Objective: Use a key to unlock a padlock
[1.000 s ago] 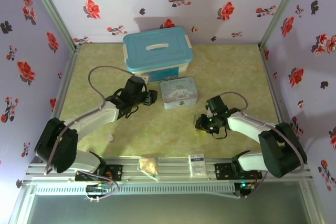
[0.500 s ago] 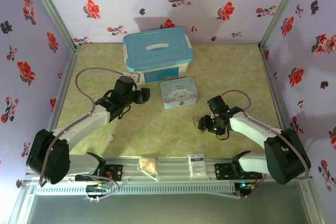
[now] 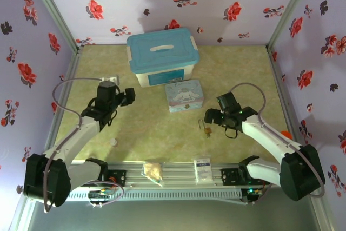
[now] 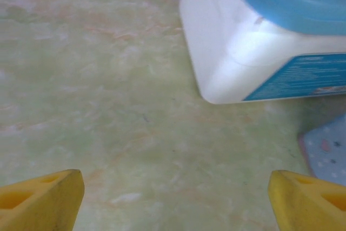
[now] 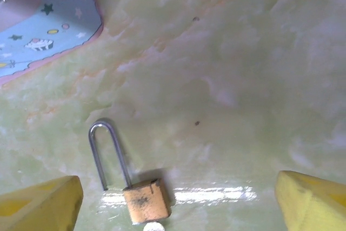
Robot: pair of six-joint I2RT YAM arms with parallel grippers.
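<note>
The right gripper [image 5: 178,187] stands wide open and empty, the padlock [image 5: 146,201] lying flat on the table [image 5: 243,79] between its fingers [image 5: 40,204], nearer one. Farther off, the left gripper [image 4: 175,187] gapes empty before the blue-lidded box [image 4: 254,52].

Storage box [image 3: 162,55] sits at the middle of the table's [image 3: 243,74] far edge. Tin [image 3: 184,94] is just in front of it, slightly right. Padlock [image 5: 146,201] lies flat in front-right of the tin, right of centre, shackle end toward the tin. Right gripper [image 3: 210,116] is just beside the padlock, left gripper [image 3: 128,96] left of the tin. Small disc [image 3: 113,142] lies toward the near-left corner.
</note>
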